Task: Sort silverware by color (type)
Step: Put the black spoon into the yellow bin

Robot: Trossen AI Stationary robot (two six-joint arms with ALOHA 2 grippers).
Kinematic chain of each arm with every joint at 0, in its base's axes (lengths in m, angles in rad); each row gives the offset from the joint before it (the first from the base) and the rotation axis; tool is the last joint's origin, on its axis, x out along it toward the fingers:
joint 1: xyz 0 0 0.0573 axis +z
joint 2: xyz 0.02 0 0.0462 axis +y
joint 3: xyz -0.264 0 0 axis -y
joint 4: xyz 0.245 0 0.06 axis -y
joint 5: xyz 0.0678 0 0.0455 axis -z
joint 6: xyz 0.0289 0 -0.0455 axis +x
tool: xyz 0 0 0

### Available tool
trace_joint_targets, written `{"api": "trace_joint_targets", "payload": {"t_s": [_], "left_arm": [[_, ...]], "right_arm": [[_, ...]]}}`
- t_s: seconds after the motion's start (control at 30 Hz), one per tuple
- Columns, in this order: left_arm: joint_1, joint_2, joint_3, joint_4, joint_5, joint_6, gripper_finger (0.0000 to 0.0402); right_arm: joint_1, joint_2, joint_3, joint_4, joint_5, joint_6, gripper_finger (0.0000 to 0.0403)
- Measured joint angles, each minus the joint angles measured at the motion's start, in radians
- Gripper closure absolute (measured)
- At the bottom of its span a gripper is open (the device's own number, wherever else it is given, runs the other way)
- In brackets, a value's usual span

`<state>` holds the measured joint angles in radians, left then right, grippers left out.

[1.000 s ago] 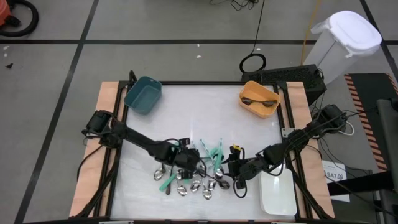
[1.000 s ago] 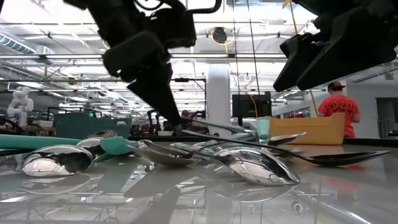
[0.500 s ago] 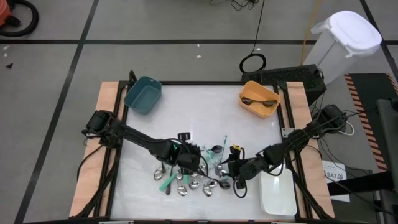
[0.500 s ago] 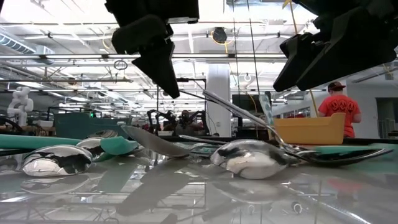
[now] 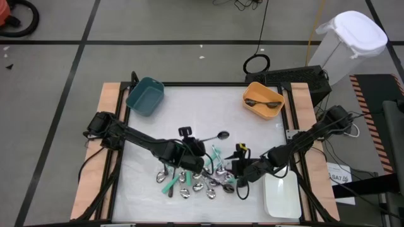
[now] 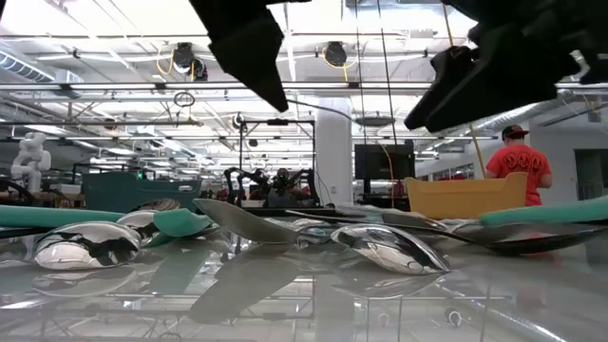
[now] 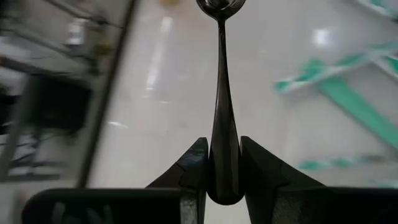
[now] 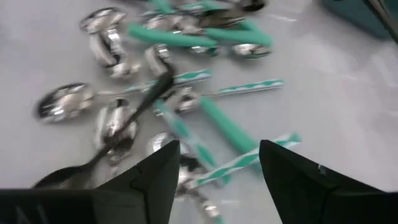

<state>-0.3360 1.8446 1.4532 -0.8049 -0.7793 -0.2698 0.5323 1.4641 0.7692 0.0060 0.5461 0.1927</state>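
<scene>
While the left pincer (image 7: pixel 224 177) grips a shiny dark spoon (image 5: pixel 211 136) above the pile, carry it level to its bin; the right pincer (image 8: pixel 217 168) gapes near the heap.

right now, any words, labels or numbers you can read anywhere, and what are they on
None can be read.
Paper label by the table's right edge, high view: dark print, too small to read.
Back of the red shirt on a person in the room, low view: dark marks, too blurred to read.
Bins, spoons and grippers: no lettering shows.
</scene>
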Motion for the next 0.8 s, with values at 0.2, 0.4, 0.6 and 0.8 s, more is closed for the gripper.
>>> {"api": "trace_joint_targets", "payload": {"t_s": [0.2, 0.4, 0.6, 0.8], "left_arm": [[-0.029, 0.000, -0.019, 0.045, -0.214, -0.093, 0.0334], [-0.097, 0.000, -0.019, 0.055, -0.502, -0.231, 0.0334], [-0.167, 0.000, -0.019, 0.148, -0.658, -0.189, 0.0334], [-0.190, 0.000, -0.019, 0.289, -0.688, -0.078, 0.0334]], "right_arm": [[0.000, -0.072, 0.003, -0.010, 0.187, 0.013, 0.0188], [-0.002, -0.112, -0.048, 0.198, 0.290, -0.123, 0.0188], [-0.053, -0.112, -0.138, 0.624, 0.228, -0.344, 0.0189], [-0.145, -0.111, -0.146, 0.831, 0.075, -0.389, 0.0189]]}}
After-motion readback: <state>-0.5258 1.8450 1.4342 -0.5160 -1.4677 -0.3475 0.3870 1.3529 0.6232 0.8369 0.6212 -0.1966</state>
